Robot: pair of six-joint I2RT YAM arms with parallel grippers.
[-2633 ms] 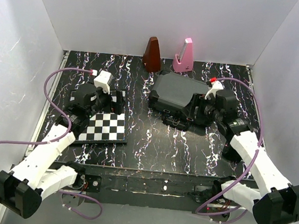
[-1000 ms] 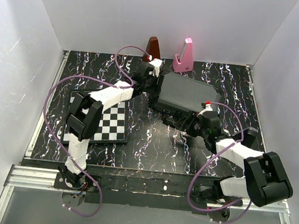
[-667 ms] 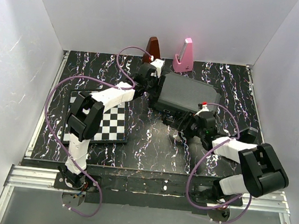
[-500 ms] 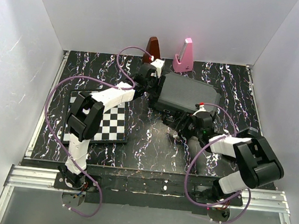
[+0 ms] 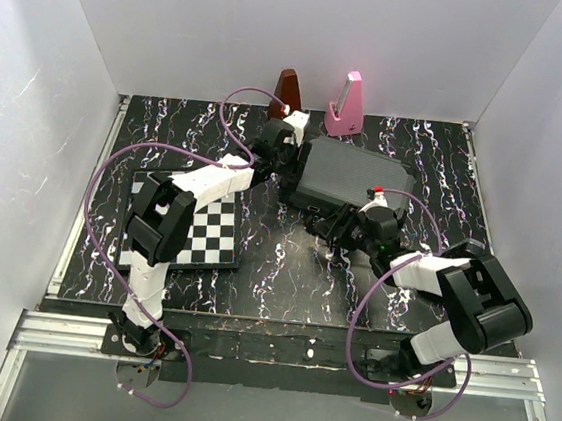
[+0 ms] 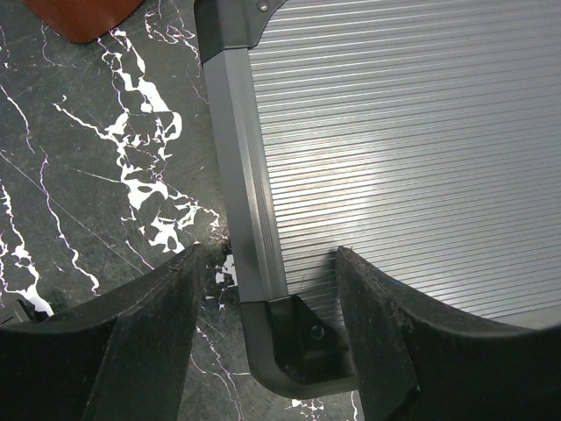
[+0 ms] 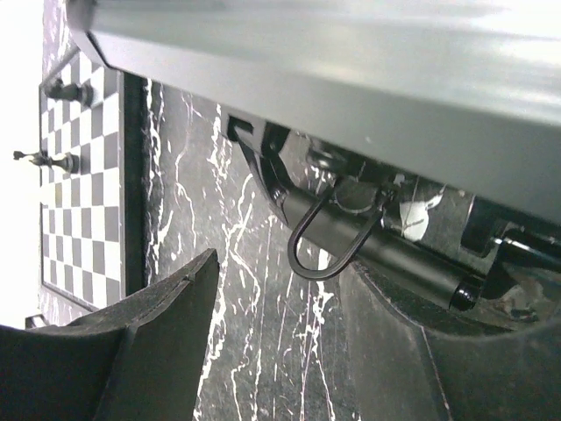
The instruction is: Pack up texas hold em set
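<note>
The black case of the texas hold em set lies toward the rear of the marbled surface, right of centre, with its ribbed lid down; the pictures do not show whether it is latched. The left arm reaches across to the case's left end. In its wrist view the left jaws are spread wide, and the two fingers stand on either side of the lid's corner cap, one over the marble and one over the ribbed top; contact cannot be made out. The right arm bends in low at the case's front side. Its jaws are also apart and hold nothing. Its fingers frame the carrying handle and a thin wire loop that hangs beneath the lid's edge. The chessboard lies to the left of the case, well apart from it, with a few chess pieces upright on it. A brown metronome and a pink metronome stand at the back wall, just behind the case.
</note>
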